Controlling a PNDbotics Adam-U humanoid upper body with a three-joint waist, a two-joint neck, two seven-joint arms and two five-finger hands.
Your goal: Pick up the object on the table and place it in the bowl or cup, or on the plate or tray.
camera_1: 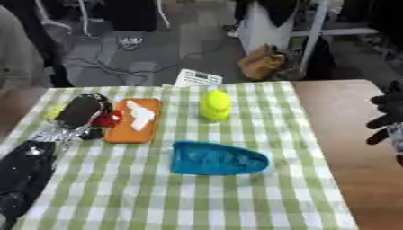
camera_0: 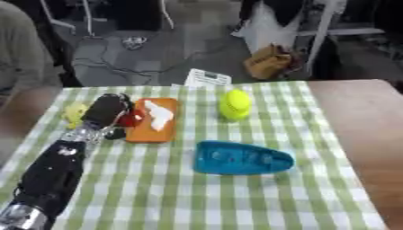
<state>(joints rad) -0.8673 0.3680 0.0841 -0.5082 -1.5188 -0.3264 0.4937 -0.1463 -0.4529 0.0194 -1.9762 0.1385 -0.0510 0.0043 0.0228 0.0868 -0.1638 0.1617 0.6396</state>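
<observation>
Worktop point(camera_0: 346, 134), green-checked cloth. Left robot hand point(camera_0: 106, 110): closed on a small red object point(camera_0: 131, 119), held at the left edge of the orange tray point(camera_0: 150, 132). White item point(camera_0: 157, 114): lying on tray. Yellow object point(camera_0: 235, 104): far centre. Blue dish point(camera_0: 240, 158): near centre. Right robot hand point(camera_1: 387, 114): at right edge, fingers relaxed, nothing held.

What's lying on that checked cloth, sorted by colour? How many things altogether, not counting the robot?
Orange: 1, the flat orange rectangular tray
White: 1, the white object on the tray
Red: 1, the small red object at the left robot hand
Yellow: 2, the yellow-green rounded object and the small pale yellow object
Blue: 1, the blue oblong plastic dish
Total: 6
</observation>
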